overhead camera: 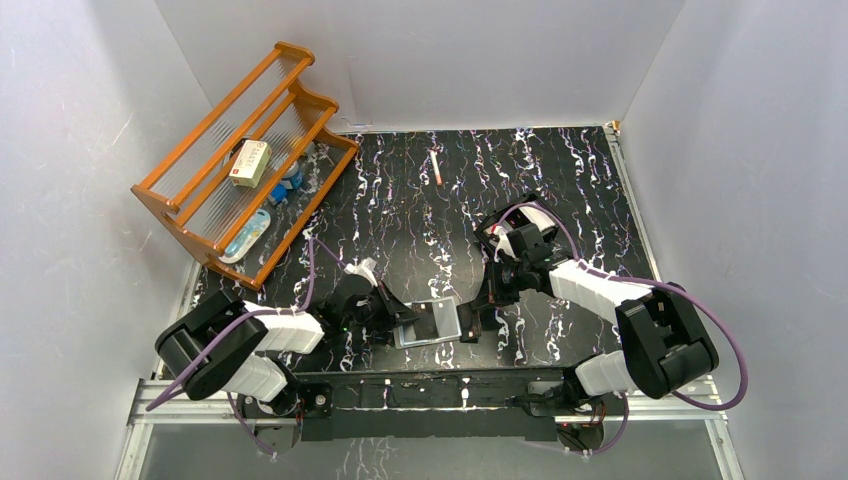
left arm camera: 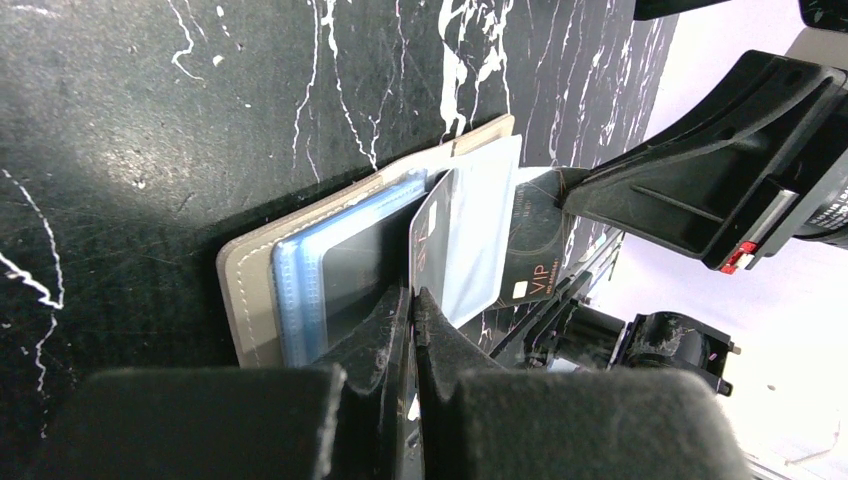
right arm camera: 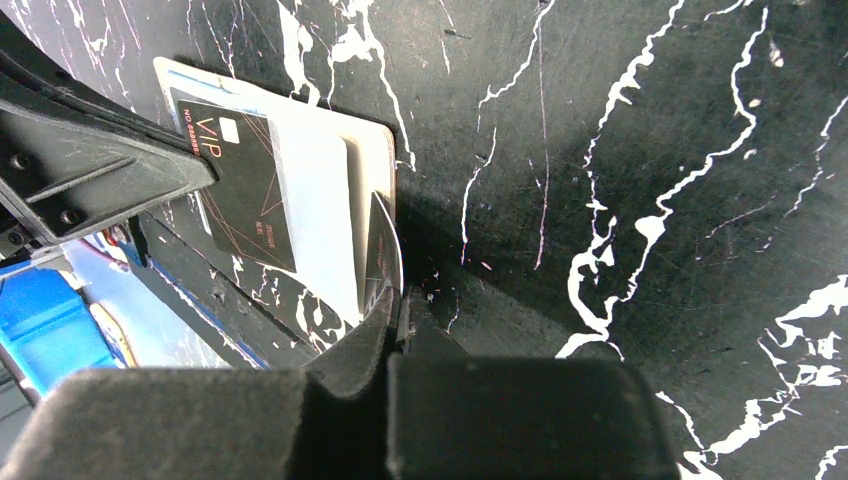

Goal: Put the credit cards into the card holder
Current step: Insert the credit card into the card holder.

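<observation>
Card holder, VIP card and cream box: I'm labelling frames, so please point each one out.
card holder (left arm camera: 245, 300), left wrist view, on its grey-brown outer cover.
VIP card (right arm camera: 245, 190), right wrist view, on its dark face.
cream box (overhead camera: 250, 163), top view, on its upper face.

arms: my left arm (overhead camera: 285, 330) and right arm (overhead camera: 590, 285), white shells, black joints
cables (overhead camera: 738, 350): purple, one loop per arm
bases (overhead camera: 300, 400): black, on silver rail (overhead camera: 430, 385)
left gripper (left arm camera: 413, 292): my fingers matte black, scuffed, dusty
right gripper (right arm camera: 398, 300): same black, scratched; red tab (left arm camera: 738, 257) on its side
</observation>
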Controlling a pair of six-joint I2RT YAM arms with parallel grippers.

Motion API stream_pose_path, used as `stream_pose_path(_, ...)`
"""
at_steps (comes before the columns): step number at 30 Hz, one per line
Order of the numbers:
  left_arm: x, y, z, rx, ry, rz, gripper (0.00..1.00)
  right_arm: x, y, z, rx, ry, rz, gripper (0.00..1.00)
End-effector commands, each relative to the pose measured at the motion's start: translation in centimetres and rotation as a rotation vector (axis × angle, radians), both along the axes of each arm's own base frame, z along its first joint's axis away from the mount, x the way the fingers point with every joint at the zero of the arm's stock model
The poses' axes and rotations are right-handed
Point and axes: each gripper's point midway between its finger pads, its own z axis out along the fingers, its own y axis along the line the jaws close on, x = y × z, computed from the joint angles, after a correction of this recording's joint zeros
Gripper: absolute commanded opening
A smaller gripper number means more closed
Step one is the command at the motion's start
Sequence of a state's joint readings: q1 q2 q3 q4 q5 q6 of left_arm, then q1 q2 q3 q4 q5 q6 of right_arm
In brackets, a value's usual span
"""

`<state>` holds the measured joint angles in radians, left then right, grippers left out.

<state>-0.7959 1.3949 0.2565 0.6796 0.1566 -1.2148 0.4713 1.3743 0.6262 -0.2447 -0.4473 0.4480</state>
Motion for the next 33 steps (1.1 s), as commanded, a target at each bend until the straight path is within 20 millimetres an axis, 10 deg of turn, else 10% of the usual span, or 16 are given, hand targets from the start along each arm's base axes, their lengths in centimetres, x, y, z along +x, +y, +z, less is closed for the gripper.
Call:
stream_pose_path(1,0.4,-0.3,-0.2,0.023,-0.024,-0.012,0.0,0.1,-0.7,-0.5,-0.038,-0.024,-0.005,0.0)
stream_pose_path(19,0.7,-1.7,-0.8,0.075,0.024,-0.02,0.07,0.5,-0.4,-0.2,-0.028,-0.026,-0.018,0.0)
stream_pose_path(33,1.1,-0.6,2.1,0.18,-0.018,-0.014,0.47,0.4,-0.5,0.3,-0.022,-0.035,-0.021,0.0)
